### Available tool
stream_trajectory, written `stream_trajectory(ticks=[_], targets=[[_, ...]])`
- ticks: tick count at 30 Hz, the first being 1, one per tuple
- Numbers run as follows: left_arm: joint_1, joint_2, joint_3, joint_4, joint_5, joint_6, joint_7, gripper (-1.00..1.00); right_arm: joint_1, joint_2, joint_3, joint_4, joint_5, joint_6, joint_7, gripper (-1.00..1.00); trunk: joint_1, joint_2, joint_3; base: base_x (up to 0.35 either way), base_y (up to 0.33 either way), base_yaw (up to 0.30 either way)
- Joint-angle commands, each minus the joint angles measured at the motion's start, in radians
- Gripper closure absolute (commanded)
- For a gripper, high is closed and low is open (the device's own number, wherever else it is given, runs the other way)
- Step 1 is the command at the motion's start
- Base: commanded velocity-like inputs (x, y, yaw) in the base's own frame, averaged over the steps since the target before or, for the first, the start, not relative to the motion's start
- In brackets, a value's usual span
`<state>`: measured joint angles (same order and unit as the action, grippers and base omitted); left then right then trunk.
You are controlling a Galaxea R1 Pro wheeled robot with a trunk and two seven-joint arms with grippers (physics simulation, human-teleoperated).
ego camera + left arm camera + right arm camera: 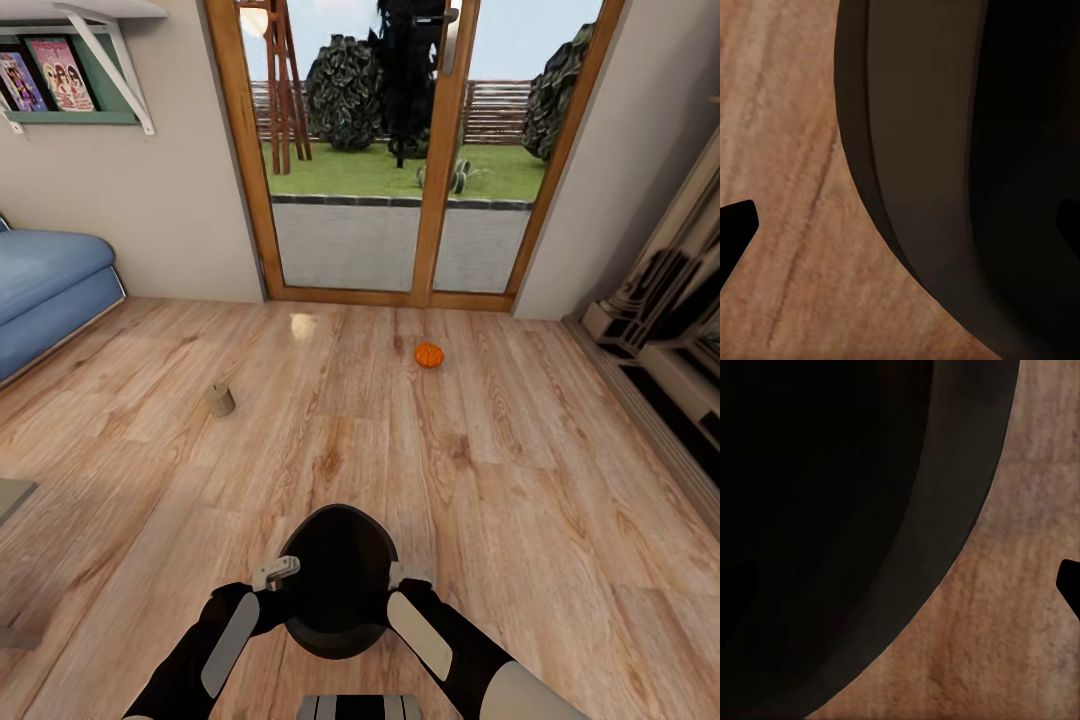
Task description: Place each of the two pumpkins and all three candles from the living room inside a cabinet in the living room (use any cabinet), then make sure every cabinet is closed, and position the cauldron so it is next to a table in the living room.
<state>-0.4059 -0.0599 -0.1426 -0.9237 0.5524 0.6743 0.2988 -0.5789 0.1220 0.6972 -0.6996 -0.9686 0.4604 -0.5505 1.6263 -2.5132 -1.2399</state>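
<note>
The black cauldron [340, 585] sits low in front of me between both arms, its wide mouth facing up. My left gripper [276, 572] is at its left rim and my right gripper [410, 575] at its right rim. In the left wrist view one finger [736, 229] is outside the cauldron wall [922, 172] over the floor, and the other is inside the dark mouth, wide apart. The right wrist view shows the same, with a fingertip [1069, 585] outside the cauldron rim [945, 555]. An orange pumpkin [429, 355] lies on the floor near the glass doors. A squat candle [221, 399] stands on the floor at the left.
Wooden-framed glass doors [420, 150] close the far wall. A blue sofa [45, 290] stands at the left under a wall shelf [80, 70]. Pale and black furniture [665, 340] lines the right wall. A grey flat corner [12, 495] juts in at the left edge.
</note>
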Motion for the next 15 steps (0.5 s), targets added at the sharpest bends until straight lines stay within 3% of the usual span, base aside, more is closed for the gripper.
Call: stream_trajectory(ticks=[1, 6, 7, 15], targets=[[0.000, 0.000, -0.002, -0.001, 0.011, 0.002, 0.009, -1.00, -0.001, 0.000, 0.004, -0.001, -0.007, 0.001, -0.008, -1.00, 0.000, 0.000, -0.001, 0.000, 0.000, 0.000], [0.000, 0.000, -0.002, -0.001, 0.011, 0.002, 0.009, -1.00, -0.001, 0.000, 0.004, -0.001, -0.007, 0.001, -0.006, -1.00, 0.000, 0.000, -0.001, 0.000, 0.000, 0.000], [0.000, 0.000, -0.002, -0.001, 0.011, 0.002, 0.009, -1.00, -0.001, -0.001, 0.004, -0.001, -0.007, 0.001, -0.006, 1.00, 0.000, 0.000, -0.001, 0.000, 0.000, 0.000], [0.000, 0.000, -0.002, -0.001, 0.011, 0.002, 0.009, -1.00, -0.001, 0.000, 0.003, -0.001, -0.007, 0.001, -0.003, 1.00, 0.000, 0.000, -0.001, 0.000, 0.000, 0.000]])
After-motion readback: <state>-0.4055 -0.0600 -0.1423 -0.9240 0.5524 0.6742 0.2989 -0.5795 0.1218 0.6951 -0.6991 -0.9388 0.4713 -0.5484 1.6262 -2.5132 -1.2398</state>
